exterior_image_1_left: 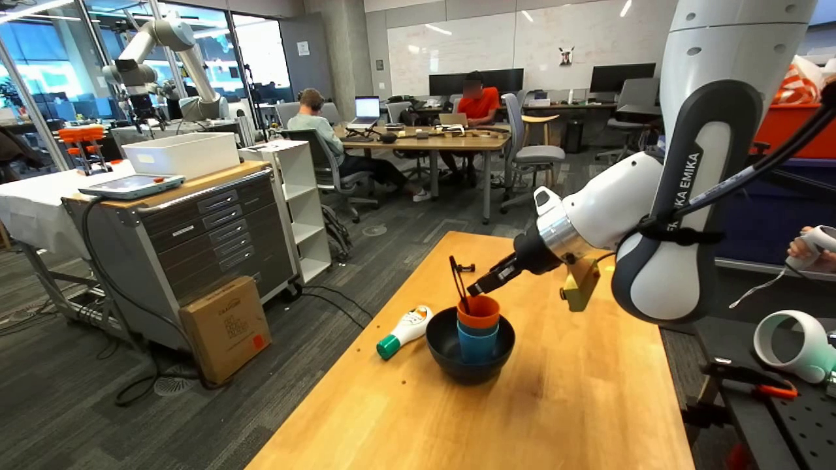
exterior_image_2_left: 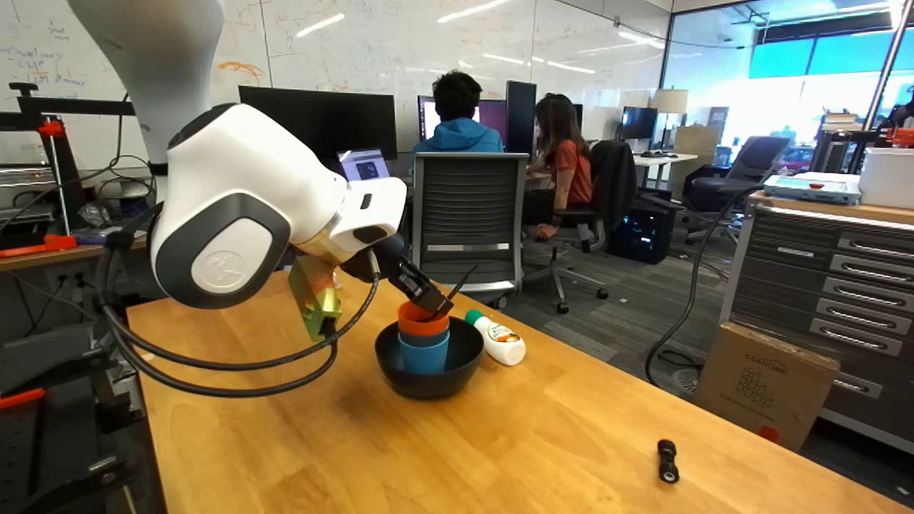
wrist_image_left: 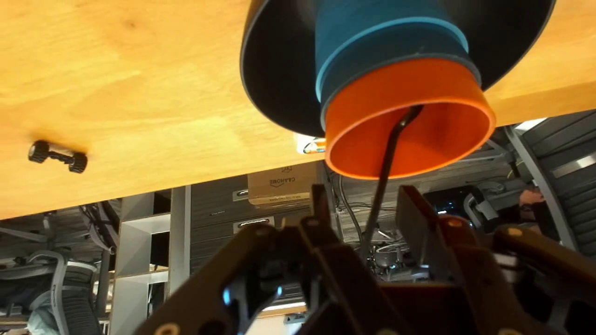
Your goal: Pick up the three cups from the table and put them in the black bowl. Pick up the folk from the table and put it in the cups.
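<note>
The three cups are nested and stand upright in the black bowl (exterior_image_1_left: 439, 343). The orange cup (exterior_image_1_left: 481, 314) is on top, the dark grey-blue cup (wrist_image_left: 396, 51) shows as a band below it, and the bright blue cup (exterior_image_2_left: 424, 359) is lowest. The dark slim fork (exterior_image_1_left: 456, 279) stands leaning in the orange cup, its upper part above the rim. My gripper (exterior_image_1_left: 477, 287) is just above the orange cup's rim. In the wrist view my gripper (wrist_image_left: 364, 197) is open, fingers apart, with the fork's shaft (wrist_image_left: 385, 167) showing between them, not clamped.
A white-and-green bottle (exterior_image_1_left: 408, 331) lies on the pale wooden table (exterior_image_1_left: 562, 411) close beside the bowl. A small black dumbbell-shaped object (exterior_image_2_left: 668, 460) lies on the table, apart from the bowl. The table's long edge runs just beyond the bottle.
</note>
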Motion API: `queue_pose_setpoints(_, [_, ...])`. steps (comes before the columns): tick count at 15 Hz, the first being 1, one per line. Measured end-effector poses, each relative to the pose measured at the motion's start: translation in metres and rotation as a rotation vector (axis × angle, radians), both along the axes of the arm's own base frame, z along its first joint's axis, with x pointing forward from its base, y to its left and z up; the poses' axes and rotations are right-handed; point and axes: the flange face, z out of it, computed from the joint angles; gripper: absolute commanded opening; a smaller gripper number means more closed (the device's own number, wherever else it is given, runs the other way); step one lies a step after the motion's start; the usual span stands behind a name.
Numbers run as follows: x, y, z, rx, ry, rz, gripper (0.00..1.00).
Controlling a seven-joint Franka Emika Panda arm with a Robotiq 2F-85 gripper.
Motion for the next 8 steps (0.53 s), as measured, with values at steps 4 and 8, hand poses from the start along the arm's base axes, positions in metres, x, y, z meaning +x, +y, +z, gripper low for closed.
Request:
queue_pose_setpoints(4, [0.0002, 0.0008, 0.0000, -0.003, 0.000, 0.003, 1.00])
queue_pose_setpoints(8, [0.0008, 0.0053, 0.0016, 0.000, -0.002, 0.016, 1.00])
